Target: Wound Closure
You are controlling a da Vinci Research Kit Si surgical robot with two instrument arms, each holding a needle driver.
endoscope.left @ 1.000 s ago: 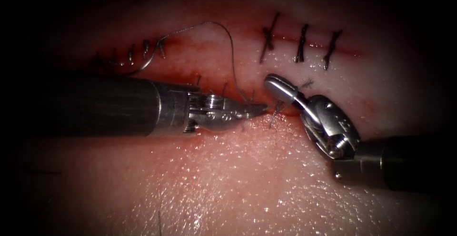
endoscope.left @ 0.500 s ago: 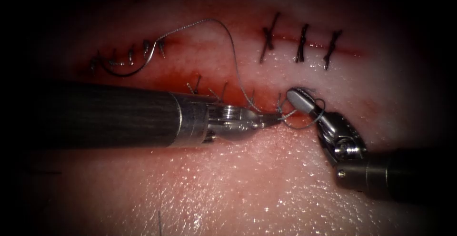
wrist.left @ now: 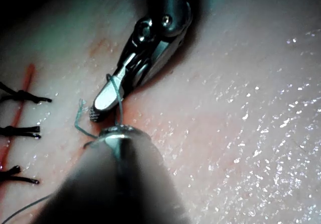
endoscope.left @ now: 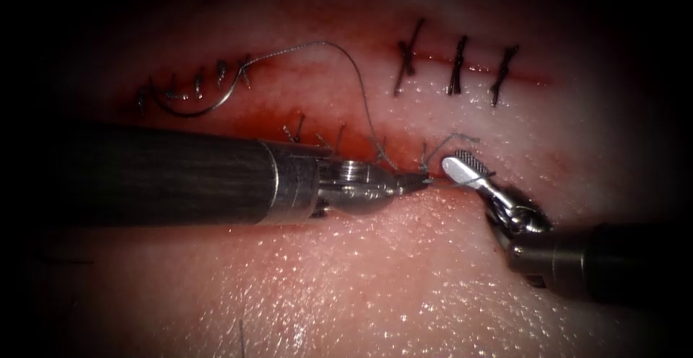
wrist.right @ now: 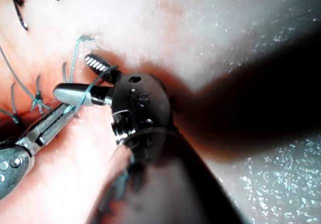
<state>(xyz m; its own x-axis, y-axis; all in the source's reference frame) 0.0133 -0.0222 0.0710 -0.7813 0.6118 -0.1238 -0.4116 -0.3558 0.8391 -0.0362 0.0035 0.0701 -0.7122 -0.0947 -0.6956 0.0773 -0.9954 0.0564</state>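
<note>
Endoscope view. The pale, wet pork tissue [endoscope.left: 404, 271] carries a red horizontal cut [endoscope.left: 361, 141]. The left arm's steel needle driver [endoscope.left: 417, 180] lies along the cut, jaws pressed together on the fine grey thread [endoscope.left: 346, 55] at its tip. The right arm's steel needle driver [endoscope.left: 462, 167] sits just right of it, jaws parted, serrated pad up, with a loop of thread lying around them. A second ago that loop was not yet on the tool; the right tool has turned and dropped lower since. The thread arcs up and left to the thin curved steel needle [endoscope.left: 198, 107], which lies free on the tissue left of the work site, beside a row of short dark stitches [endoscope.left: 198, 84]; neither tool holds it. Three dark finished stitches [endoscope.left: 457, 66] cross a second line above right.

Left wrist view. The right tool [wrist.left: 103, 106] shows spread jaws, thread [wrist.left: 119, 96] draped across one.

Right wrist view. Spread serrated tips [wrist.right: 88, 78], thread [wrist.right: 90, 88] wound over the lower one; left tool [wrist.right: 55, 116] pinches thread close by.

Judgement: keep the wrap loose on the jaws and the left grip steady, pulling level with the cut so stitches do not tear.
</note>
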